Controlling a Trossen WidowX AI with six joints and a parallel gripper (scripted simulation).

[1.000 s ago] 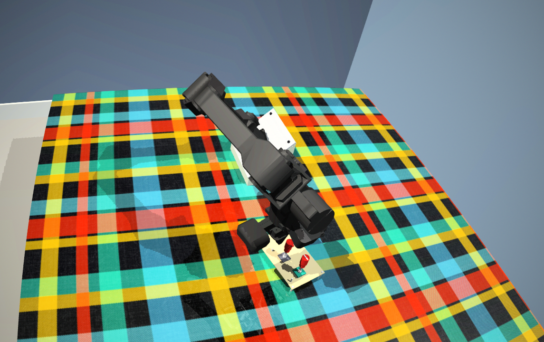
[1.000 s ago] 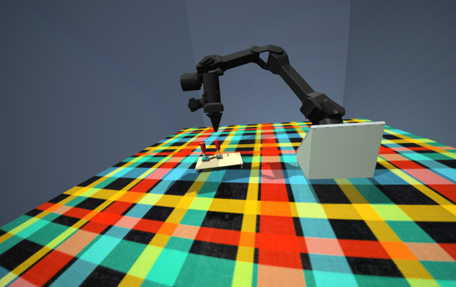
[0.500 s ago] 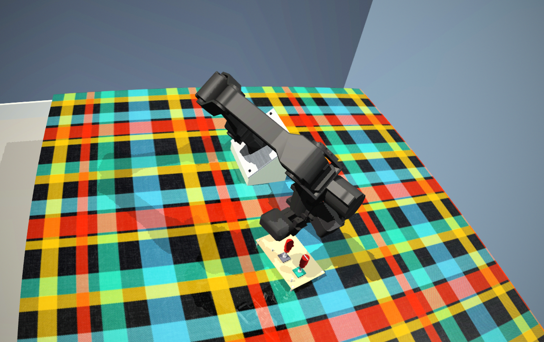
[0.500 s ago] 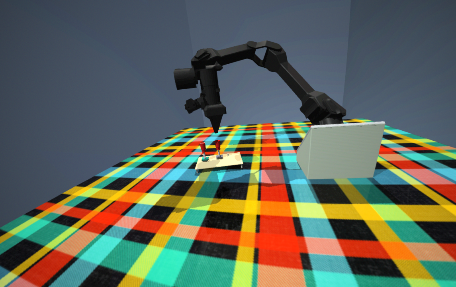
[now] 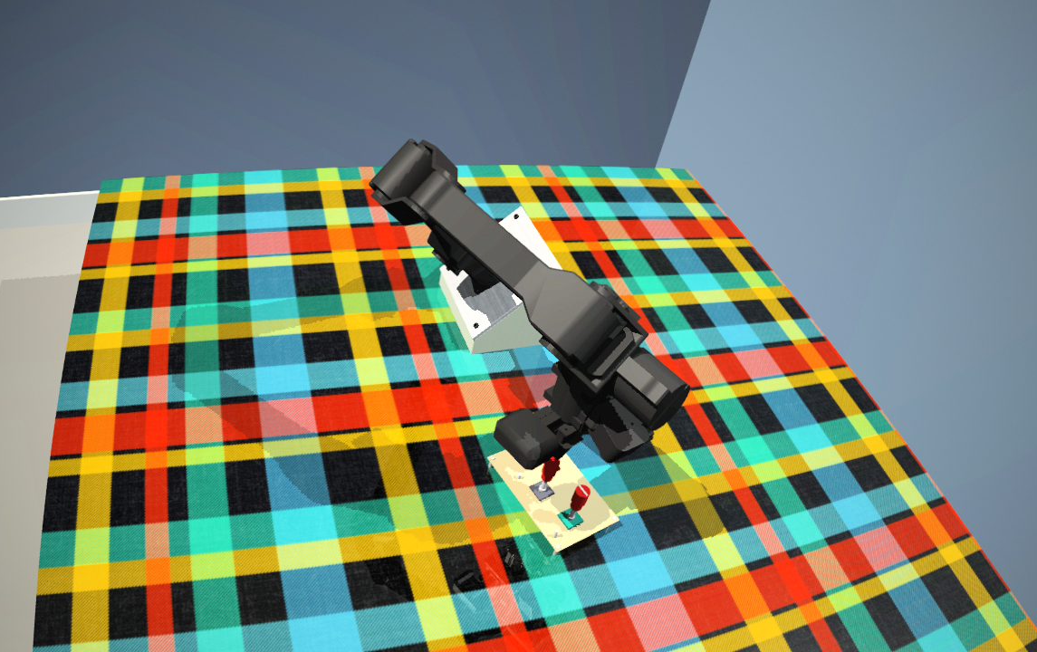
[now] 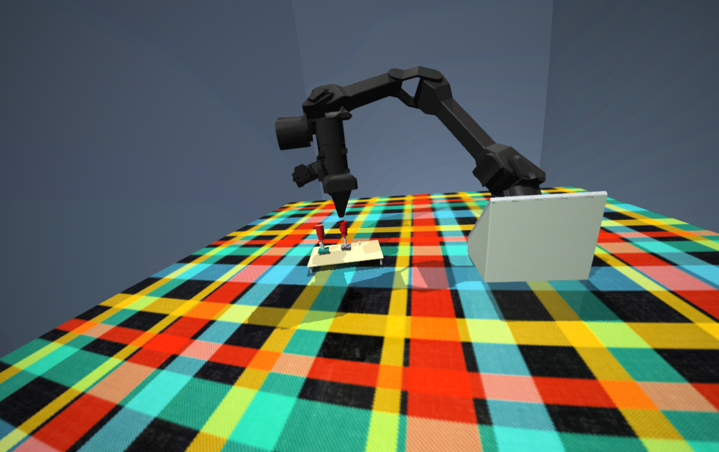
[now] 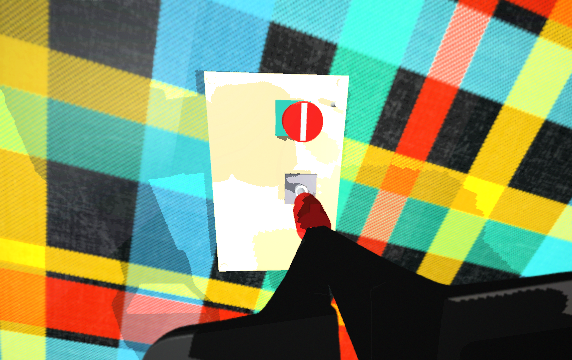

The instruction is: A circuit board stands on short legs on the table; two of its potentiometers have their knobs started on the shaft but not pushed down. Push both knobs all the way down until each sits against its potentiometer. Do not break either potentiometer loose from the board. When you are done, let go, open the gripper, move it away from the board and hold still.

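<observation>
The cream circuit board (image 5: 518, 480) (image 6: 370, 255) (image 7: 246, 210) stands on short legs. A red knob (image 5: 580, 496) (image 6: 319, 231) (image 7: 291, 121) sits high on the shaft of the green potentiometer (image 5: 570, 520) (image 6: 323, 251) (image 7: 280, 119), with bare shaft showing below it. A second red knob (image 5: 550, 470) (image 6: 343, 229) (image 7: 310, 215) sits high on the shaft of the grey potentiometer (image 5: 541, 490) (image 6: 346, 247) (image 7: 293, 197), bare shaft also showing. My gripper (image 6: 341, 215) (image 7: 316, 235) is shut and empty, tips down, just above the grey potentiometer's knob. The tips hide part of that knob in the wrist view; whether they touch it I cannot tell.
The arm's white wedge-shaped base (image 5: 497, 332) (image 6: 541, 242) stands behind the board in the top view and to its right in the exterior view. The green potentiometer's knob stands close beside the gripper. Small pale parts stick up from the board. A plaid cloth (image 5: 263, 486) (image 6: 294, 393) covers the table.
</observation>
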